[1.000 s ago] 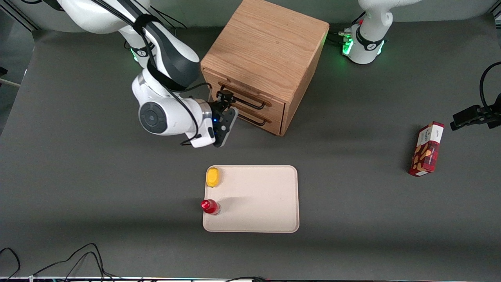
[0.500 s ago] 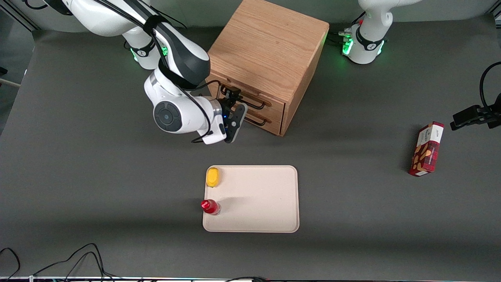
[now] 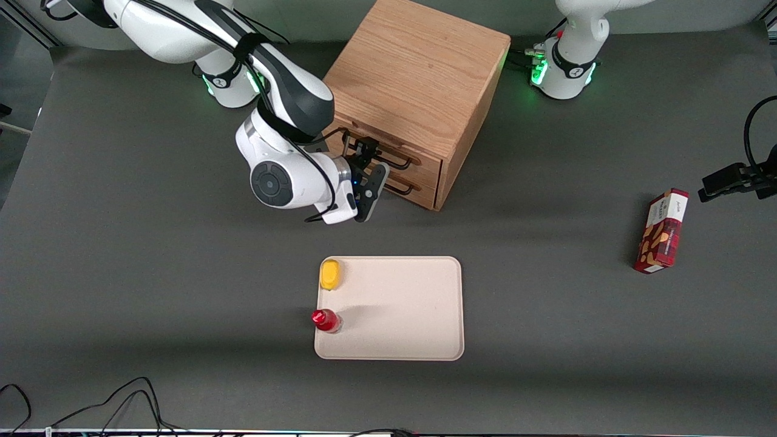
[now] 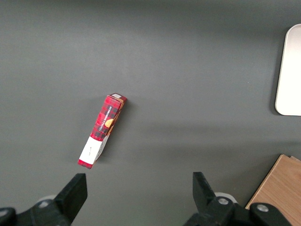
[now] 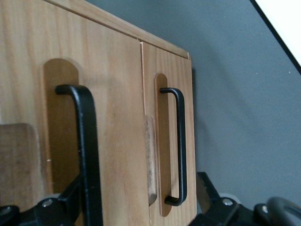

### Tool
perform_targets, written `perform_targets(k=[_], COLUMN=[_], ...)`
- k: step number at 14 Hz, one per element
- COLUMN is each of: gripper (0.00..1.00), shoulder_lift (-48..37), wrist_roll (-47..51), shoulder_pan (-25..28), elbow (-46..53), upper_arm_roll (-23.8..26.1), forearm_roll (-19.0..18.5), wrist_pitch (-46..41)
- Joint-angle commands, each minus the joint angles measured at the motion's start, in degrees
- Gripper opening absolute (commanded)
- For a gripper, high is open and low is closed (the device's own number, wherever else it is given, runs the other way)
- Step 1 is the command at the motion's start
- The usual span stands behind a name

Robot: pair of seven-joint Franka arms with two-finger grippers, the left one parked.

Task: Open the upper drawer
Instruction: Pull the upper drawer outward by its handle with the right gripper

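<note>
Our gripper [image 3: 366,150] sat at the upper drawer [image 3: 427,161], which was shut in the cabinet [image 3: 419,67]. Its fingers were spread astride the black handle [image 5: 87,141], not clenched. We judged that pulling before they closed would let the wire slip, and that drifting lower risked hooking the bottom drawer [image 5: 170,84]. The grey table [image 3: 152,273] left room nearer the camera, with the tray [image 3: 461,303] well apart.

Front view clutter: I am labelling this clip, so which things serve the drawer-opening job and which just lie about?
Job: upper drawer and its black handle; gripper at that handle.

Lying about: bottom drawer, tray, yellow item, red bottle, red box.
</note>
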Motion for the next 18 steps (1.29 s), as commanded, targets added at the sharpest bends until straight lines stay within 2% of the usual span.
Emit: perform_targets(k=[1,6,14,18], gripper=[1.0,1.0,1.0,1.0], shoulder_lift=[1.41,5.98,6.95,9.41], wrist_roll=[-0.66,-0.48,-0.92,-1.01], shoulder_pan=[-0.13,-1.1,-1.1,-1.01], elbow=[1.17,8.64,11.72,16.46], upper_arm_roll=[-0.2,-1.0,-5.39,-7.41], forearm_roll=[0.37,-2.09,-2.09,-2.09], wrist_pitch=[1.28,0.84,-0.56,-3.63])
